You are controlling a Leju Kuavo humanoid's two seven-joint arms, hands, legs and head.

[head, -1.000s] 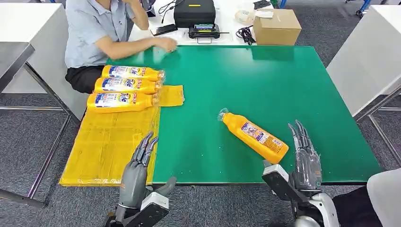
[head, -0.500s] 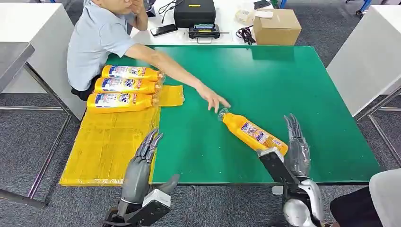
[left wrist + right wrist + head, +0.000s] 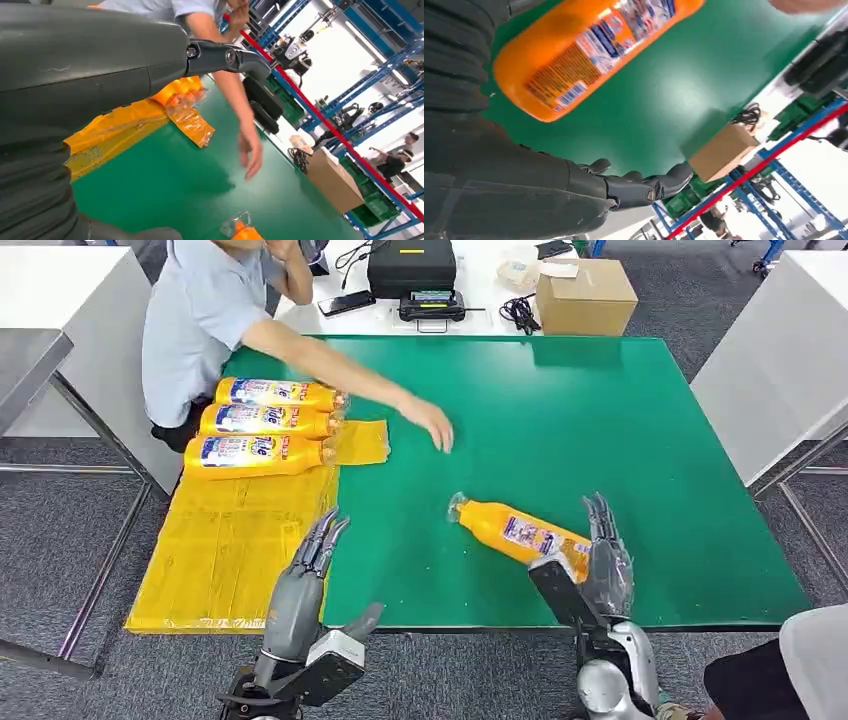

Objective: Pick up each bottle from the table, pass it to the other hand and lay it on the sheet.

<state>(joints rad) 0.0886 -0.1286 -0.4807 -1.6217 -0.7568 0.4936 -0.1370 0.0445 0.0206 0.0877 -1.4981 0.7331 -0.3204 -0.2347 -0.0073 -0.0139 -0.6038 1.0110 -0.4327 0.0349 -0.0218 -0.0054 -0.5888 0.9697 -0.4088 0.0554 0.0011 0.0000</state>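
On the green surface [image 3: 600, 420], near its front edge and toward the robot's right, one orange bottle [image 3: 520, 532] lies on its side, cap end pointing toward the yellow sheet [image 3: 230, 550] and base end toward the right hand [image 3: 600, 560]. The right hand stands at the bottle's base with its fingers [image 3: 603, 525] extended and spread apart, holding nothing. The thumb lies just beside the base on the near side, and the fingers rise on the far side of the base; whether they touch the bottle cannot be told. In the right wrist view the bottle [image 3: 589, 50] lies close against the hand's grey cover with the dark fingers [image 3: 644, 187] held straight and apart from it.

The left hand [image 3: 300, 590] hovers at the front edge of the surface, over the boundary between the sheet and the green top, fingers [image 3: 322, 538] straight and apart, holding nothing, well apart from the bottle.

Three further orange bottles [image 3: 265, 423] lie side by side at the far end of the sheet, caps pointing toward the green surface.

A person [image 3: 205, 320] sits at the far left corner, with one arm reaching over the surface, the person's hand [image 3: 430, 425] open above the green top and clear of the lone bottle.
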